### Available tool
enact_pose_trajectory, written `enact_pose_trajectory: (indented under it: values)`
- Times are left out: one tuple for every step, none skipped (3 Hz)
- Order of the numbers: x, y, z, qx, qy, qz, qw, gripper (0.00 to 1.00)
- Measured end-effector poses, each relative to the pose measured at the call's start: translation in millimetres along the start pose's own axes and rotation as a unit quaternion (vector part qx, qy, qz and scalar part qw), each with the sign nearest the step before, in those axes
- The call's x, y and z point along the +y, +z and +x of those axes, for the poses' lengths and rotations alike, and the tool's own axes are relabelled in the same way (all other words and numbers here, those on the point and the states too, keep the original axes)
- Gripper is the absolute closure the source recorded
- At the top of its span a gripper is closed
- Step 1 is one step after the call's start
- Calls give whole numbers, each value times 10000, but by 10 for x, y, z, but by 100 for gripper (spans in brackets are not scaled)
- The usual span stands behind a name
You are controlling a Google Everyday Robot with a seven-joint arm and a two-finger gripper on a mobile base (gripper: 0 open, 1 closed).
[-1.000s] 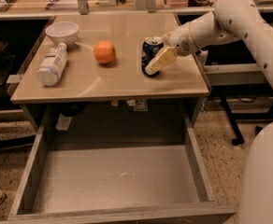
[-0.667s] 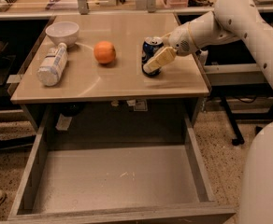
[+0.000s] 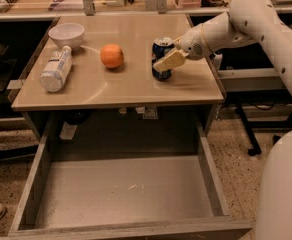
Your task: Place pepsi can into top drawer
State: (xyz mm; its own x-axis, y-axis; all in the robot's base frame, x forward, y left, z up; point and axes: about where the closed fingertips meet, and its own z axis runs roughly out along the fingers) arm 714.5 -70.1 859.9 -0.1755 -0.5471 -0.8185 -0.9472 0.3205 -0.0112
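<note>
Watching the gripper point(image 3: 164, 64) at the right of the worktop point(image 3: 136, 90), fingers point(image 3: 170, 60) seemingly pinched onto the upright pepsi can point(image 3: 160, 48), I read a side grip meant to carry it down into the open top drawer point(image 3: 210, 180) below.

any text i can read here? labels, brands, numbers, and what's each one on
No text here can be read as words.
pepsi can, with the gripper at it on the right of the tabletop: white markings, too blurred to read.
white bottle, lying on the left: label print too small to read.
small tags under the table's front edge: unreadable.
</note>
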Motion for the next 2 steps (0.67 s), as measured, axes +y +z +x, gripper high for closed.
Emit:
enact_pose_trajectory:
  values:
    - [0,0,0,0,0,0,10000,88]
    - [0,0,0,0,0,0,10000,100]
